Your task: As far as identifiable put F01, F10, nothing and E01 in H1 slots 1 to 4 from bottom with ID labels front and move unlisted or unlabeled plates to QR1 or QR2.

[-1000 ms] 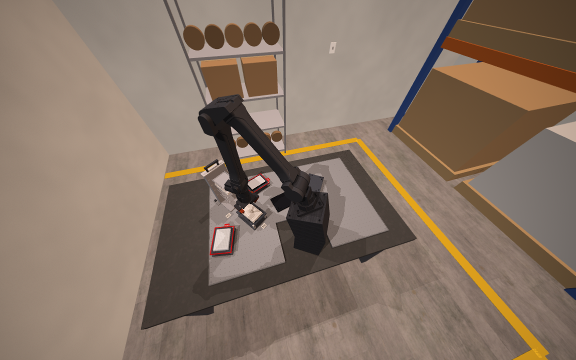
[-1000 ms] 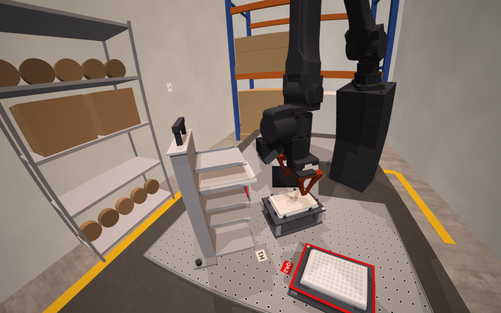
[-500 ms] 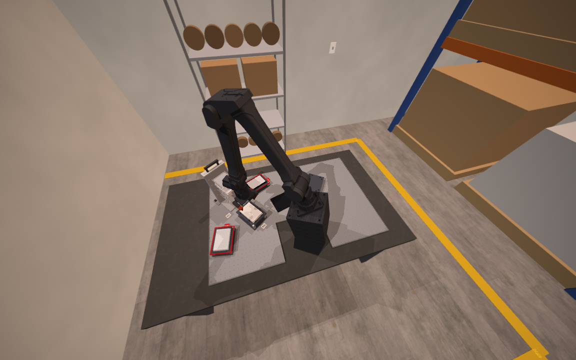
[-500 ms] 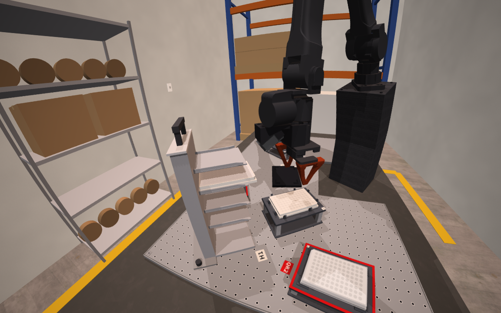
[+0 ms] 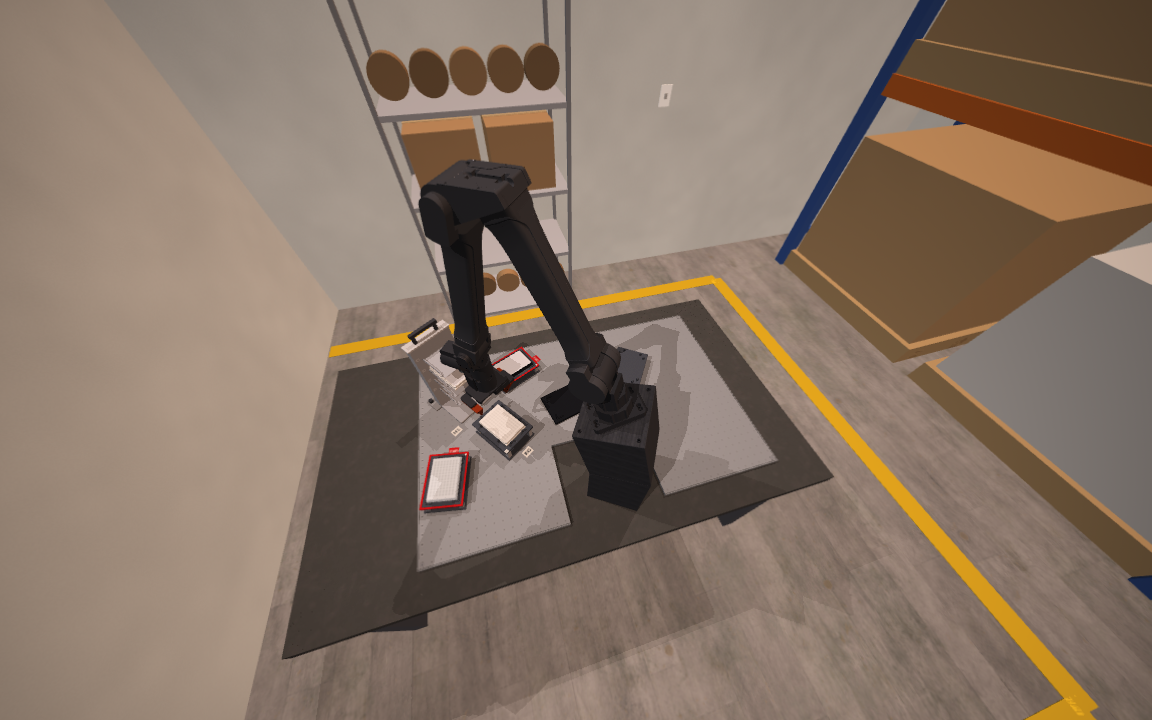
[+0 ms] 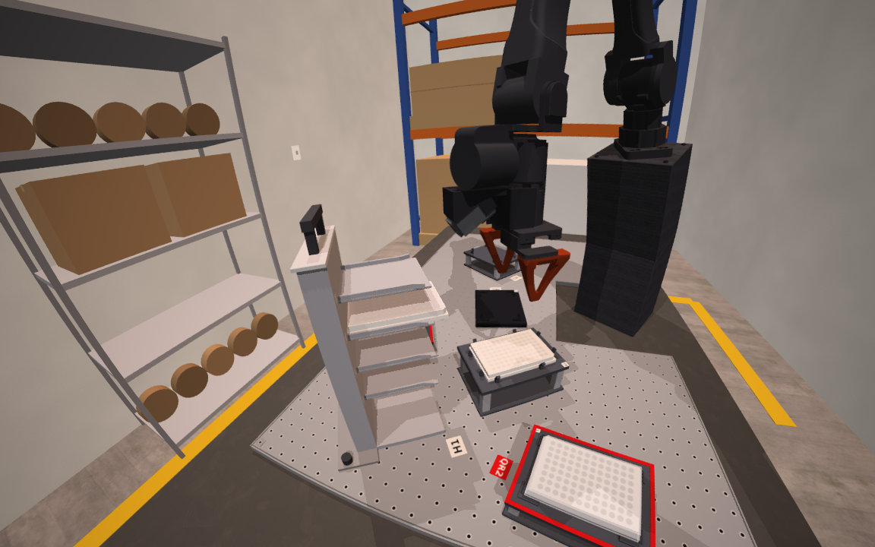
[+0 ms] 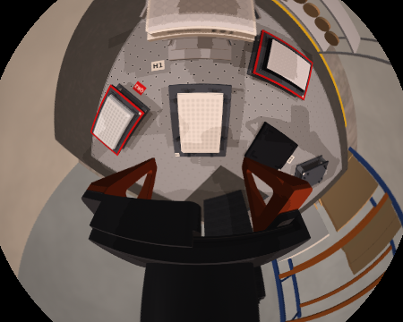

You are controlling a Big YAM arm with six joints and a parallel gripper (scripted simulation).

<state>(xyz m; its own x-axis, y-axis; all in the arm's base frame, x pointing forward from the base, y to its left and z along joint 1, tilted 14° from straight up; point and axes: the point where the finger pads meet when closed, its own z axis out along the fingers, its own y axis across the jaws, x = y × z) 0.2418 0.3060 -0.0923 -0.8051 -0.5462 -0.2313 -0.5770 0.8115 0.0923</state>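
Note:
The plate hotel H1 [image 6: 330, 339] [image 5: 426, 347] stands at the left of the deck. One white plate [image 6: 396, 309] [image 7: 198, 23] lies in its upper slot, under the top cover. The lower shelves look bare. A second white plate [image 6: 510, 352] [image 5: 501, 424] [image 7: 200, 122] lies flat on a raised dark nest [image 6: 512, 394] in front of the hotel. My gripper [image 6: 521, 261] [image 7: 199, 162] [image 5: 475, 402] is open and empty. It hangs straight above that nest. I cannot read any plate labels.
Red-framed QR2 [image 6: 522, 469] holds a white plate [image 6: 583, 486] [image 5: 443, 479] [image 7: 114, 118]. The other red-framed nest holds a plate [image 5: 513, 362] [image 7: 287, 63] too. A flat black nest [image 6: 500, 307] [image 7: 272, 146] and a small station [image 6: 484, 261] [image 7: 312, 168] lie beyond the gripper, toward the arm's base. The arm's pedestal [image 6: 631, 238] stands right.

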